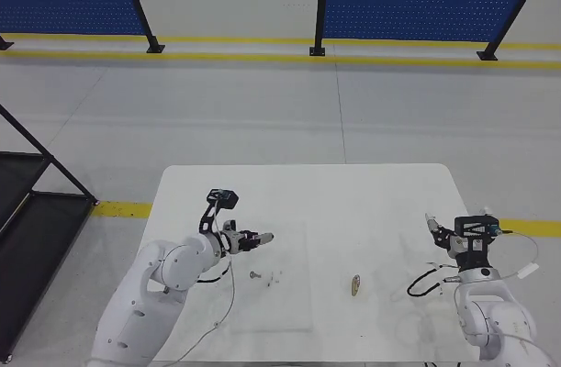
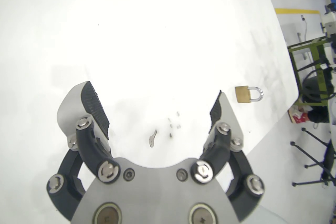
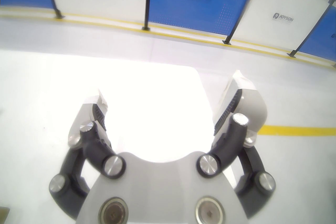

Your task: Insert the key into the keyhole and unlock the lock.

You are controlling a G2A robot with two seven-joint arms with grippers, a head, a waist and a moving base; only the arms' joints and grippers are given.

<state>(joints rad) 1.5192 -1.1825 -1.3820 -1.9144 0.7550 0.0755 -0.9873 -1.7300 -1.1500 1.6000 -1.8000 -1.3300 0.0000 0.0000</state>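
Nothing is in hand yet. The padlock (image 2: pixel 242 95) lies flat on the white worktop (image 1: pixel 372 197), brass body and steel loop both down. The key (image 2: pixel 152 138) lies flat too, well apart from the padlock, on the left-hand side of it. The left arm (image 1: pixel 184 261) hangs on the key's side of the padlock, jaws released and spread wide, with the key showing between them in its wrist view. The right arm (image 1: pixel 482 303) sits well off on the padlock's other side, jaws likewise released and empty.

So where might this go wrong? First, the pick-up. That key is thin and flush with the surface, so jaws closing a touch high would likely skate over it, or flick it farther from the padlock. A few small bits (image 2: pixel 173 123) lie between the key and the padlock, right beside the key (too small to tell what they are). A sloppy pinch could sweep them in or grip one instead.

Second, the padlock is loose. Nothing pins it, and I'd expect any push from the key to shove it along rather than seat in the keyhole unless the right arm comes over to steady it. The keyhole itself can't be made out from here, so lining up blade and slot looks like the hard part. A key gripped crooked would jam at the mouth.
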